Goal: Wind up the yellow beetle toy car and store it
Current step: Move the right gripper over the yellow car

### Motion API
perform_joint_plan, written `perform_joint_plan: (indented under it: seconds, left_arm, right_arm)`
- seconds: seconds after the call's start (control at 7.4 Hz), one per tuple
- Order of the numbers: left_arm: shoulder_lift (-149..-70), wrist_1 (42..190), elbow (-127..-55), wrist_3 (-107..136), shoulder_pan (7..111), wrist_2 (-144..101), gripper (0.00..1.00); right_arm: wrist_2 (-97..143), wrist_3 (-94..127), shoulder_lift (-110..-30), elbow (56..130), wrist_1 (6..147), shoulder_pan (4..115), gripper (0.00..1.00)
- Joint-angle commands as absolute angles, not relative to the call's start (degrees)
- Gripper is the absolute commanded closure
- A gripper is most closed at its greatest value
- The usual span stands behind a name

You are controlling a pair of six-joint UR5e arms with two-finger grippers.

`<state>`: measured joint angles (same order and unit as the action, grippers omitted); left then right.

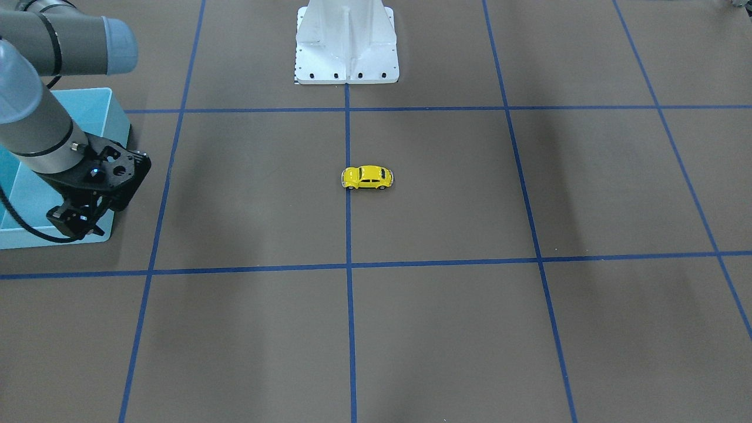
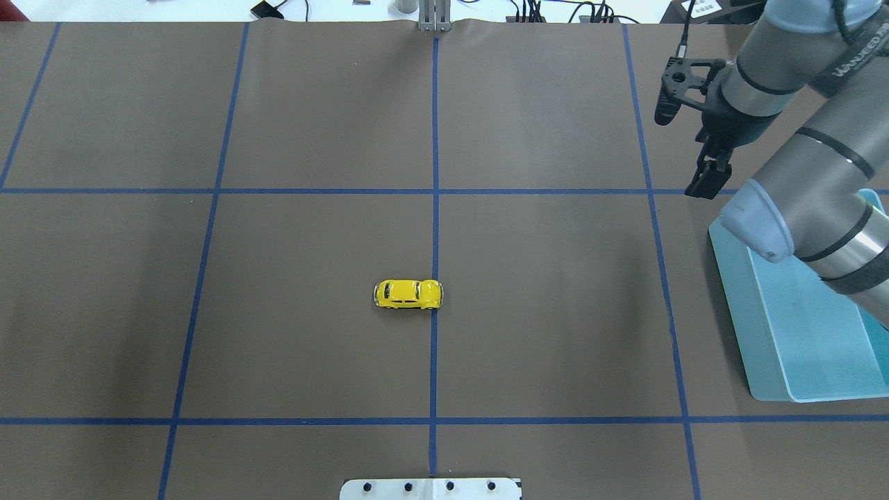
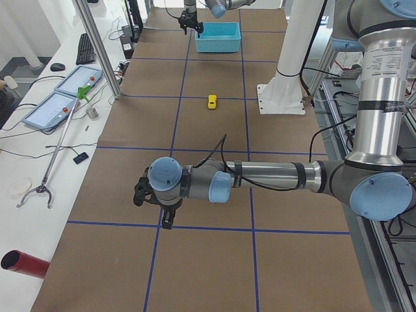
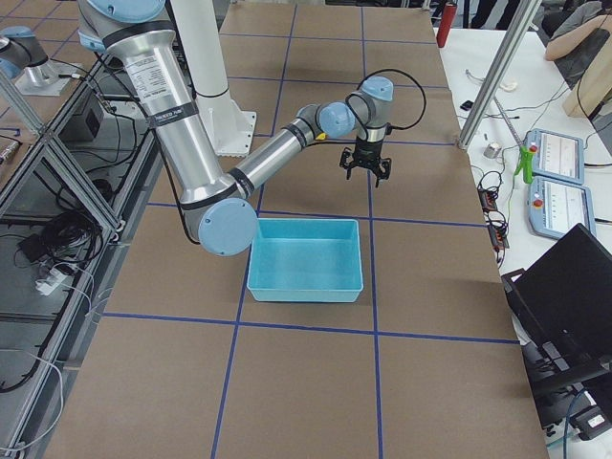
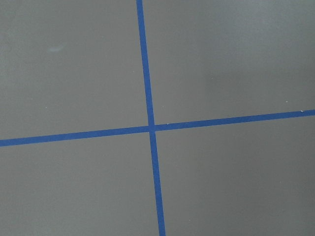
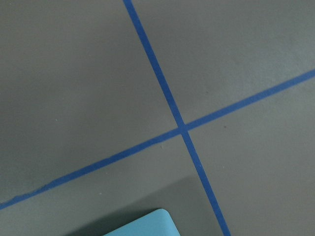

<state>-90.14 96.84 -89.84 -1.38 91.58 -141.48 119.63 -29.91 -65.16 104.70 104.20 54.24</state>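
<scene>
The yellow beetle toy car (image 2: pixel 408 294) sits mid-frame in the overhead view on the counter (image 2: pixel 312 347), its long axis running left-right across the central blue line. The right gripper (image 2: pixel 703 182), jaws spread and empty, hovers at upper right, so the car lies down-left of it. The left gripper (image 3: pixel 155 209), whose jaws are also wide open, looks farther off.

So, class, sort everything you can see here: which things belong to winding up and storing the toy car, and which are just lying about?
Belong to the job:
yellow beetle toy car
light blue bin

Just lying about, on the side benches:
keyboard
red tube
laptop
</scene>
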Motion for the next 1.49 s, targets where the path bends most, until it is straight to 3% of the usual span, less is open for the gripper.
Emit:
perform_joint_plan:
  seconds: [0.0, 0.27, 1.35]
  left_arm:
    - [-88.86, 97.03, -93.05, -1.76, 91.58, -139.76, 0.01]
    - [-84.83, 96.60, -97.18, -0.79, 91.76, -137.90, 0.01]
    - [-85.60, 95.98, -96.86, -0.62, 91.50, -137.90, 0.01]
  right_arm:
    - [119.00, -32.15, -63.72, 107.03, 104.24, 52.12, 0.00]
    - [113.85, -38.76, -60.76, 110.03, 104.15, 51.59, 0.00]
    - [113.47, -32.34, -59.86, 110.93, 103.27, 46.86, 0.00]
